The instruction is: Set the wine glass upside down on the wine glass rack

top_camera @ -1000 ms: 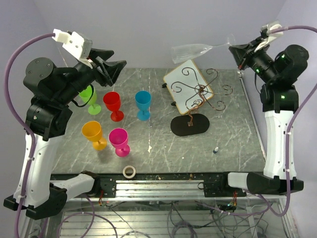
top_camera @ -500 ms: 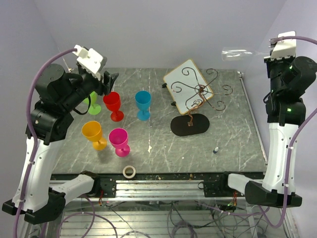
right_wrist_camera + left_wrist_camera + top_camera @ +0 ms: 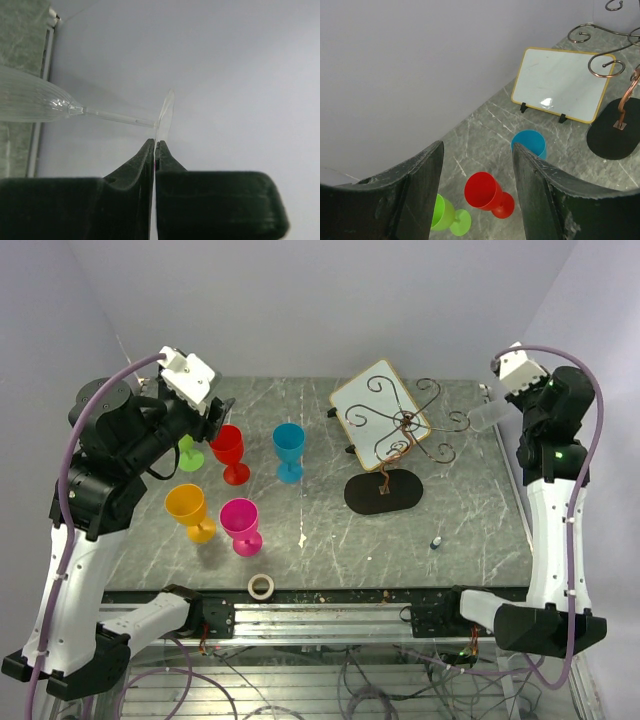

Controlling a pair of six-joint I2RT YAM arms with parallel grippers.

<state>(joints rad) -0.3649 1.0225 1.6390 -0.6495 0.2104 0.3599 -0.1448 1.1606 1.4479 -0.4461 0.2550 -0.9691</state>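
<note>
Left claw (image 3: pixel 477 150) hangs with its jaws standing wide and nothing between them, high over the far left of the table (image 3: pixel 470 530), above the green goblet (image 3: pixel 185 447) and red goblet (image 3: pixel 228 446). It is well apart from the job. Further along stand the blue goblet (image 3: pixel 289 446), with the orange goblet (image 3: pixel 187 506) and pink goblet (image 3: pixel 241 519) nearer the arms, and a tape roll (image 3: pixel 261 586) at the front edge. Right of centre, the white board (image 3: pixel 368 400) leans just behind the wine glass rack (image 3: pixel 405 423), whose scroll arms spread over it. At the far right, the right claw (image 3: pixel 154 145) is pinched tight on the rim of the foot of the wine glass (image 3: pixel 30 101), which is raised near the table's right edge. The glass hangs upside down, stem roughly upright. Its bowl seems to point down toward the table, though it shows only faintly from above. I judge the right arm the nearer one. The glass must be carried to the rack before its foot slides in. The neighbouring scrolls and the board could catch the bowl.
</note>
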